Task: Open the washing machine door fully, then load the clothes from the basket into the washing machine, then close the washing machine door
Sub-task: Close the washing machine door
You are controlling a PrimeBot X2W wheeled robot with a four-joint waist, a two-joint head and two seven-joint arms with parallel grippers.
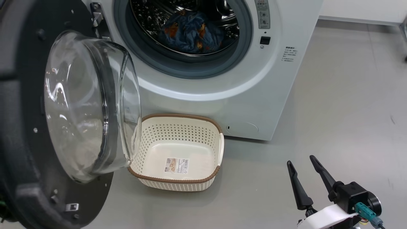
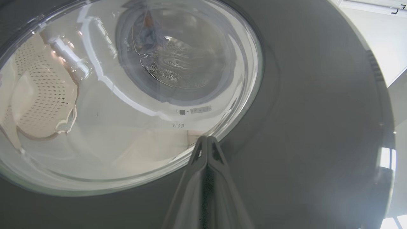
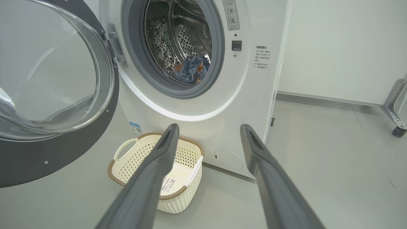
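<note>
The washing machine door (image 1: pixel 73 108) stood swung wide at the left of the washing machine (image 1: pixel 222 105). The clothes (image 1: pixel 190 33) lay in the drum (image 1: pixel 149 16), and the basket (image 1: pixel 178 130) sat empty on the floor (image 1: pixel 334 111). The door's outer black face lay straight ahead of the left arm's jaws, which were closed on nothing with their tips at the glass's edge; whether they touched it I could not tell. The right arm's jaws, open and empty, hung well apart to the right. The left arm looked better placed to push the door shut.
</note>
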